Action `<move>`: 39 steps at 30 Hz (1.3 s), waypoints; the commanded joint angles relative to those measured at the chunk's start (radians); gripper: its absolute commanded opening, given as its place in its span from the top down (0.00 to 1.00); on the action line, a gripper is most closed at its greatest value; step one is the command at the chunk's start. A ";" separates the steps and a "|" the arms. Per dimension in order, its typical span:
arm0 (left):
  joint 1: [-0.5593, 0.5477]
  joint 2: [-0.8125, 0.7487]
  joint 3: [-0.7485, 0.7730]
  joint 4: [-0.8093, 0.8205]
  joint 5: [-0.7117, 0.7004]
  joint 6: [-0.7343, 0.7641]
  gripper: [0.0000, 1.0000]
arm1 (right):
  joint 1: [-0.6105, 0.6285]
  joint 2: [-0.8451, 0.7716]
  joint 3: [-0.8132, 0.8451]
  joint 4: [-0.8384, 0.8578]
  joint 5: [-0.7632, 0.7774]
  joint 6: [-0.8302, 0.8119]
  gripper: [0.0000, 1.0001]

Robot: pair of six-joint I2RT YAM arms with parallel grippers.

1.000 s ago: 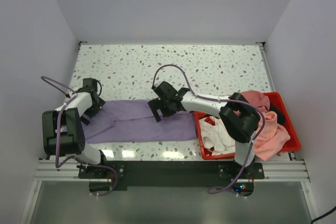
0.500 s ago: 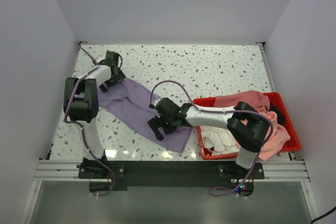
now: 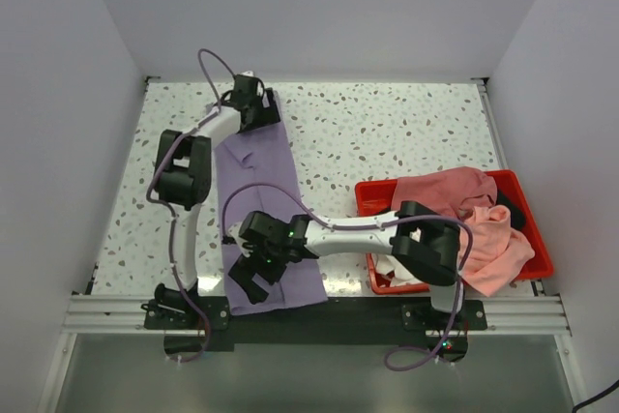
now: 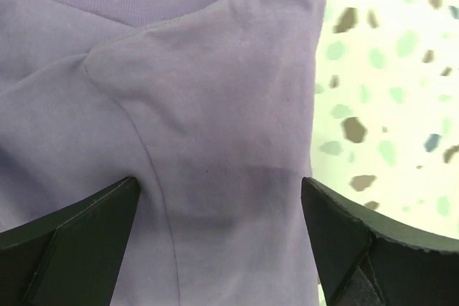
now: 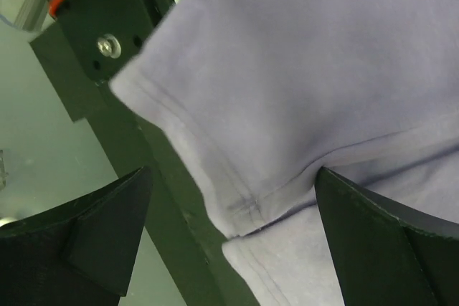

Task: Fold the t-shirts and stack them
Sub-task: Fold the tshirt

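Now, purple tee [image 3: 266, 166] spread flat, left gripper [image 4: 222, 231] & right gripper [image 5: 229, 241] jaws both open over it (nothing held): next, prob. pinch edges for another fold.

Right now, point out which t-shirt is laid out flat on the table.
The purple t-shirt, spread lengthwise on the table; the pink garment and white garment lie heaped in the red bin.
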 commanded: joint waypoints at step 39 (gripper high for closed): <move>-0.054 -0.010 0.177 -0.323 -0.134 0.237 0.21 | -0.668 -0.580 -0.154 -0.210 0.517 0.069 0.01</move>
